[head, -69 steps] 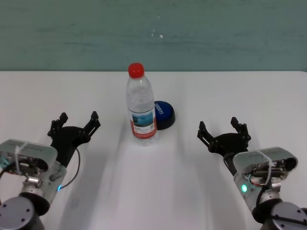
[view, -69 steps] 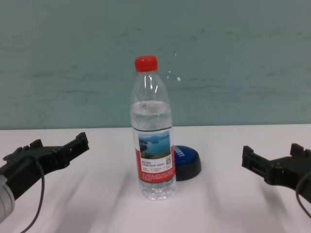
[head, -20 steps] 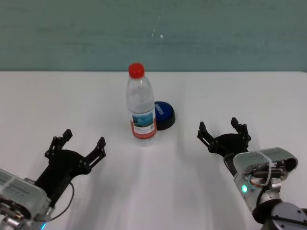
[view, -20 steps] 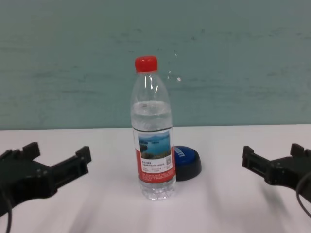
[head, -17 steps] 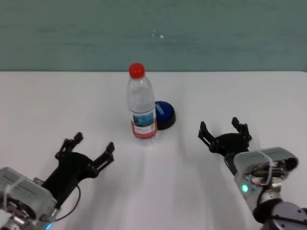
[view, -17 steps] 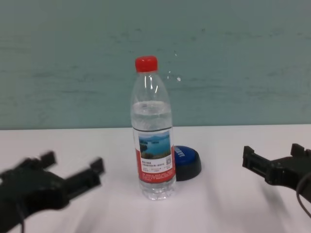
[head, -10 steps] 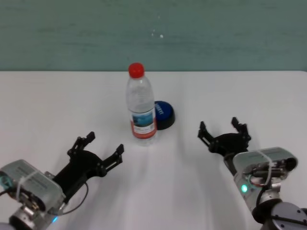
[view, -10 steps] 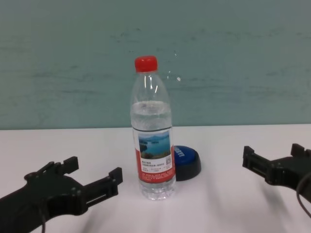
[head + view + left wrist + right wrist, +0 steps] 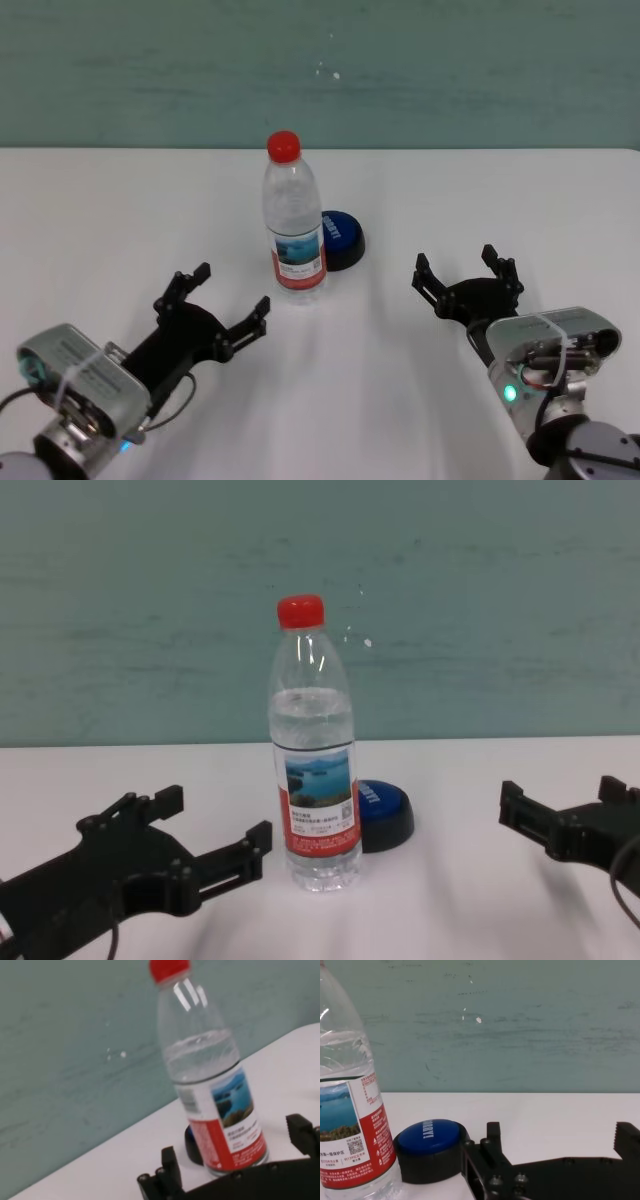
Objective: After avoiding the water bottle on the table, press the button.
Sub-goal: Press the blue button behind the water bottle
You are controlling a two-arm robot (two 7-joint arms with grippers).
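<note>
Bright even light, soft shadows, slight blur

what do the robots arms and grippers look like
Both the left gripper and right gripper are matte black, two-fingered, with knobby, notched tips. Behind each sits a silver-grey wrist housing wrapped by a white tie, with thin black cables and a small glowing light.

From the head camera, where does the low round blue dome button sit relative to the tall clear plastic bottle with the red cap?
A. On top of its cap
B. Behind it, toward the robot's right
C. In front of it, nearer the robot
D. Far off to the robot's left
B: the low round blue dome button sits just behind the tall clear plastic bottle with the red cap, on its right side.
</note>
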